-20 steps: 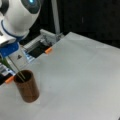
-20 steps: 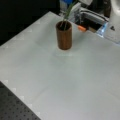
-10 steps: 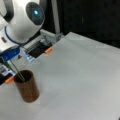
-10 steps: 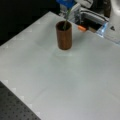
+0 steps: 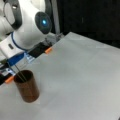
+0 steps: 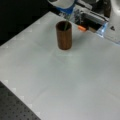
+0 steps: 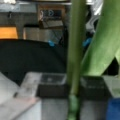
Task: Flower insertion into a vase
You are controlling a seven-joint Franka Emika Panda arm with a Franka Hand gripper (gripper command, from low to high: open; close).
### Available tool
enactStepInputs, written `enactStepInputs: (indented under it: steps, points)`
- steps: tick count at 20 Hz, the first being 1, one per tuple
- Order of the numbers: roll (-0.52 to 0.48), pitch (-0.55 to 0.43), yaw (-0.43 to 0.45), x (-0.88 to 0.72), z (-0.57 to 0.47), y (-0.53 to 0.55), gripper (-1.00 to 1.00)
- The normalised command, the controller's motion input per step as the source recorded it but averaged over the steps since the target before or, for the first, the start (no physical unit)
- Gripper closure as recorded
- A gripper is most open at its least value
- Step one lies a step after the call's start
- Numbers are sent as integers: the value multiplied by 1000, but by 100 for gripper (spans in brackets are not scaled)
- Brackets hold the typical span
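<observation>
One arm bent low over vase (image 5: 26, 86) | jaws clamp flower stem (image 7: 75, 50) | stem foot inside vase

Gripper cut off by the left edge in one front view, the top edge in the other — fingertips unseen. Stem (image 5: 18, 73) lower end hidden inside the vase (image 5: 27, 86). Flower head out of the wrist view — only stalk (image 7: 75, 50) and leaf (image 7: 105, 40) visible.

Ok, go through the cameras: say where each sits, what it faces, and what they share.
A front view: high, looking down on the vase at its bottom left; arm above it, hand partly cut off at the left edge.
A front view: high, from another side, vase at its top; arm cut off above.
Wrist view: on the arm, close on the green stem.
Shared: both front views show vase, stem, white table.
</observation>
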Motion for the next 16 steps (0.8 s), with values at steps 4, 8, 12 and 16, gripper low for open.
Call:
enactStepInputs:
  steps: [4,8,12,16]
  points:
    - [-76,95,-32,305,-156,-70,100]
    - [-88,104,-51,246,-62,-58,100]
    - [-40,20,-159,241,-21,-56,100]
    - [50,-95,-300,265,-45,-61,100]
